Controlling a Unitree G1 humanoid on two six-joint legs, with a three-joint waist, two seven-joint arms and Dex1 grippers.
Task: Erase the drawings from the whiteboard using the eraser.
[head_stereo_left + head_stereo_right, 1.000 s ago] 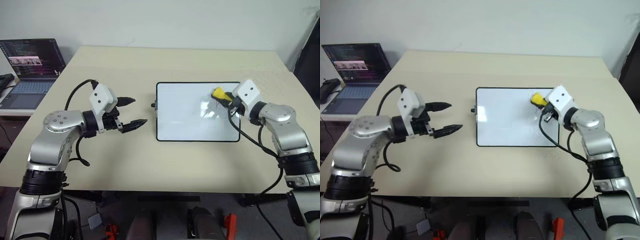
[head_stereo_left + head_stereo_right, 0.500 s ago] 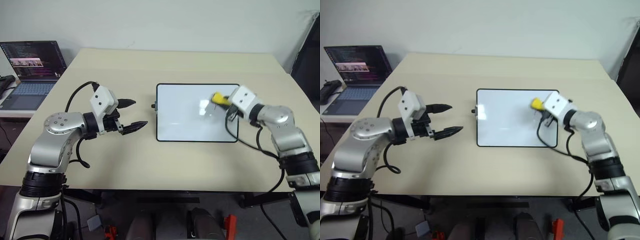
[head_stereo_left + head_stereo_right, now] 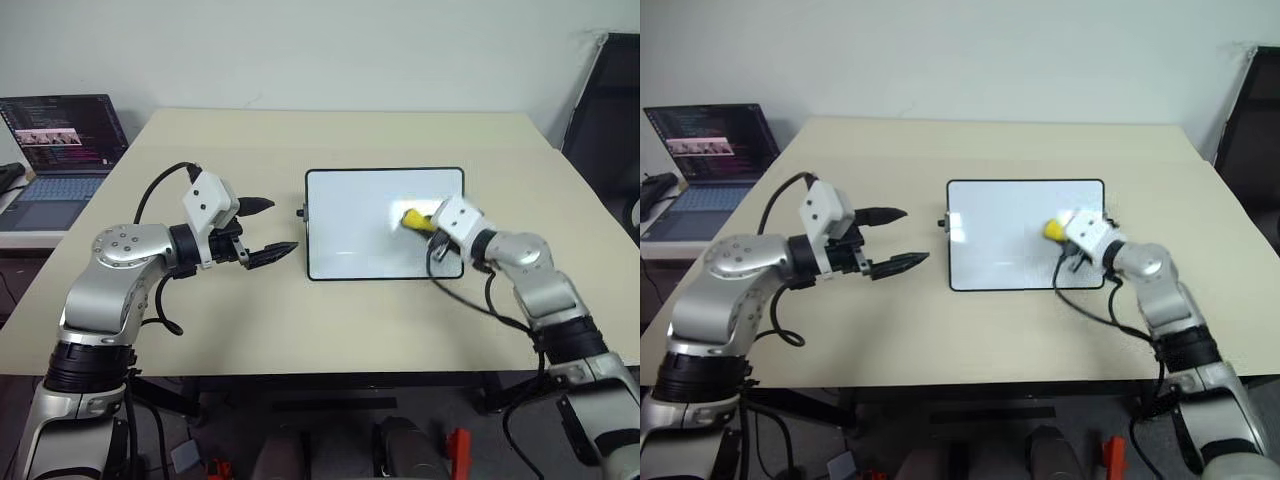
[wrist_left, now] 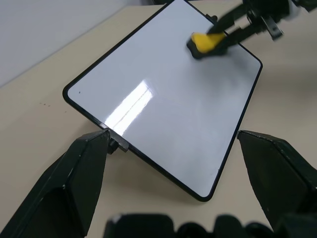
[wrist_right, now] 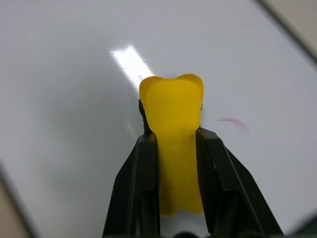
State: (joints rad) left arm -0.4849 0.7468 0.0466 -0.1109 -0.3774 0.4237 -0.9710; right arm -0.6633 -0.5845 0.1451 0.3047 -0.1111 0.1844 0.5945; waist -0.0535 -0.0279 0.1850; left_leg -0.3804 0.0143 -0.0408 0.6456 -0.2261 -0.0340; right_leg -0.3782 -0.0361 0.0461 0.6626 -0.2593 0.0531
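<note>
Right gripper (image 5: 174, 171) is clamped on the eraser (image 5: 172, 148), a small yellow lump, probably light and slightly yielding, best pinched across its narrow waist as now. Just beside it, a faint red stroke of the drawings (image 5: 234, 124) remains on the glossy, slippery whiteboard (image 3: 355, 215). Left gripper (image 3: 269, 228) gapes wide, well apart.

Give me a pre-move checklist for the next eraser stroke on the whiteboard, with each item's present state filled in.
1. Grip: the right gripper is shut on the eraser: ok.
2. Eraser over the whiteboard, inside its frame: ok.
3. Eraser pressed on the surface: cannot tell.
4. A mark left to wipe: one faint red stroke beside the eraser: ok.
5. Left gripper open, off the board on its left side, out of the stroke's path: ok.
6. Board held against sliding: not ok, nothing grips it.
</note>
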